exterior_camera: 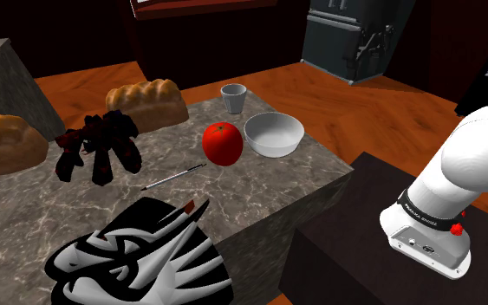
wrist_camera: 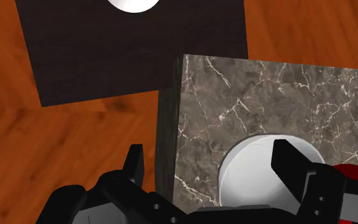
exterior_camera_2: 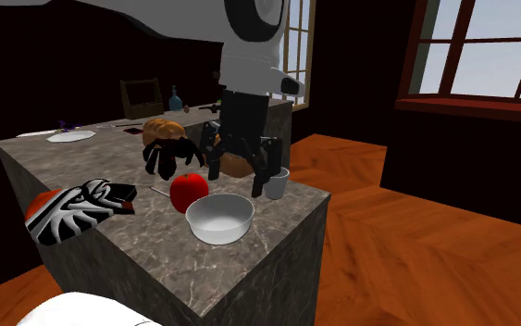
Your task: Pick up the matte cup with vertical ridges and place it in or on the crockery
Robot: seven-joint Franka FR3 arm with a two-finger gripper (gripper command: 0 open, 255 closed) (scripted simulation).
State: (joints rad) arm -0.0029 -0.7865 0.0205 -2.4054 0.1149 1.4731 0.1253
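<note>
Gripper (exterior_camera_2: 237, 181) hangs from the white arm (exterior_camera_2: 249, 42) above the marble bench (exterior_camera: 298, 178), its black fingers (wrist_camera: 135, 167) spread wide and clasping nothing. In the wrist view a white bowl (wrist_camera: 254, 178) lies below, between the fingers and untouched by them, close to the bench edge. A red apple (wrist_camera: 352, 173) shows just past one finger, with the dark stand (wrist_camera: 133, 57) and wooden floor (wrist_camera: 44, 159) beyond the edge. The grey cup (exterior_camera: 233, 97) stands upright on the bench at its far edge in the shoulder view, just beyond the bowl and a little to that view's left, apart from it and not held. Ridges on the cup are too small to tell. In the second exterior view the cup sits at the bench's far right corner, just right of one finger. In the shoulder view the apple sits just left of the bowl, near it. A thin pen (exterior_camera: 174, 178) lies near-left of the apple. A black-and-red spider toy (exterior_camera: 99, 147) is further left, with two bread loaves (exterior_camera: 146, 104) behind it along the far side. A black-and-white patterned object (exterior_camera: 138, 260) lies at the near edge.
</note>
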